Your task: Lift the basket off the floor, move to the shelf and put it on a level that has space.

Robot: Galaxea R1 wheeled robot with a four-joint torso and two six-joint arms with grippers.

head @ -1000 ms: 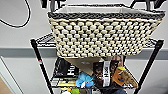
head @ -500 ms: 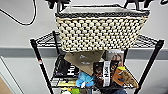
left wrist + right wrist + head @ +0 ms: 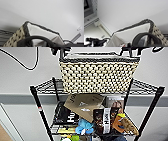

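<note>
Both jaws are holding: at either end of the basket [image 3: 98,74] a dark gripper comes down to the rim, the left gripper [image 3: 57,50] at one end and the right gripper [image 3: 130,50] at the other, and the fingers pinch the loop handles. Holding at both ends keeps the long basket level, which suits setting it flat. It sits over the top level [image 3: 143,87] of the shelf [image 3: 37,103]; I cannot tell whether its base touches the wire. That tier is the sensible choice, since the one below is crowded with a cardboard sheet [image 3: 83,105], boxes and toys. From the left wrist, a dark loop [image 3: 37,38] arches before the white lining [image 3: 37,31], against a plain wall.
</note>
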